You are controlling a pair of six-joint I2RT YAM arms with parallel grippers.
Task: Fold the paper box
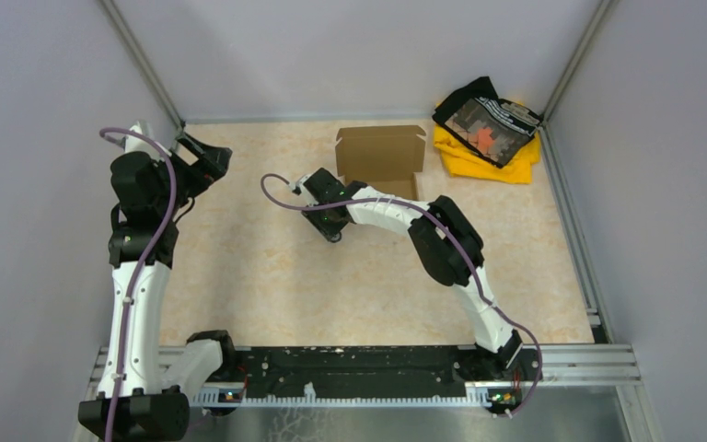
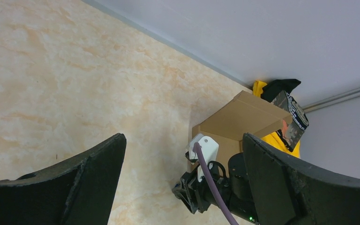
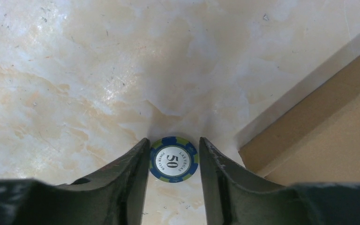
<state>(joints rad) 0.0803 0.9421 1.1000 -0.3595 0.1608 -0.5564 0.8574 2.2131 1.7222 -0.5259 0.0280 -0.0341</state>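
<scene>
Straddling a poker chip (image 3: 173,160), your right gripper (image 3: 173,141) sits just near-left of the paper box (image 1: 379,152); left gripper (image 1: 207,158) wide, farther.

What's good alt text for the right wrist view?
A blue-and-green poker chip marked 50 lies flat on the marbled beige table between the two dark fingers of the right hand, which sit close against its sides; whether they pinch it cannot be told. A corner of the brown paper box shows at the right.
</scene>
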